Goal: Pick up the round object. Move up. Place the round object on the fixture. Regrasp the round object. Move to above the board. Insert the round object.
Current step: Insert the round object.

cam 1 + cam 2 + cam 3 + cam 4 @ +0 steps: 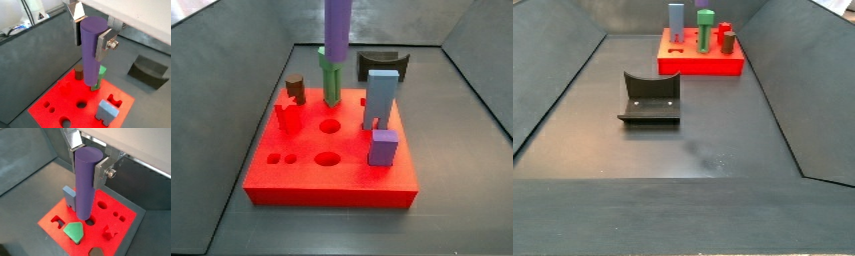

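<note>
In both wrist views my gripper is shut on the round object, a tall purple cylinder. I hold it upright by its upper end. It hangs above the red board without touching it. In a side view the cylinder comes down from the top edge, its lower end just above a green peg; the gripper itself is out of frame there. Round holes show in the board. The fixture stands empty on the floor.
Pieces stand in the board: a tall blue block, a lilac block, a brown peg and a red piece. A green pentagon top shows beside the cylinder. Dark sloping walls enclose the floor.
</note>
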